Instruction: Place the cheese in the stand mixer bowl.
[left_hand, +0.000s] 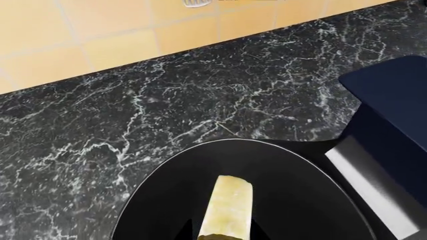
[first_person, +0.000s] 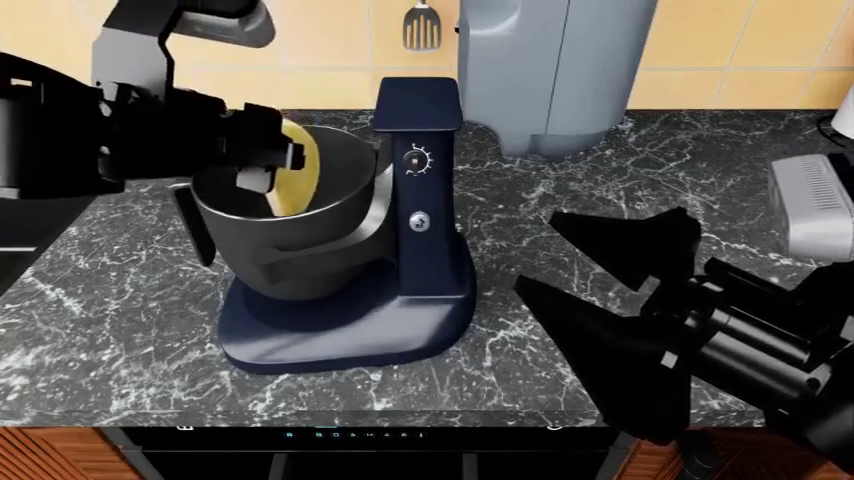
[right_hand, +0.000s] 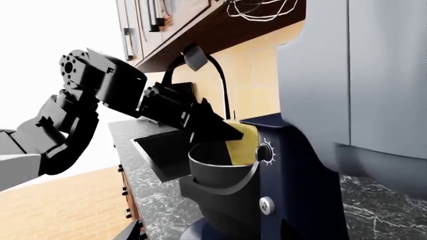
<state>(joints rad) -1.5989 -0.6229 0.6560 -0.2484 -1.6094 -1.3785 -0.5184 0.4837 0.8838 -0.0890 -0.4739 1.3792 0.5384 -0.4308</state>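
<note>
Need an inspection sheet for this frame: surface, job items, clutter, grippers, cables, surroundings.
Surface: black marble counter, nothing spilled.
Job's things: cheese held over the mouth of the stand mixer bowl, not yet released; bowl mounted on the navy mixer.
Clutter: tall grey appliance behind the mixer.
Grippers: left gripper shut on the cheese at the bowl rim; right gripper idle, jaws open.
Cables: loose white wires under the upper cabinet.
Surroundings: yellow tiled wall, hanging spatula.
</note>
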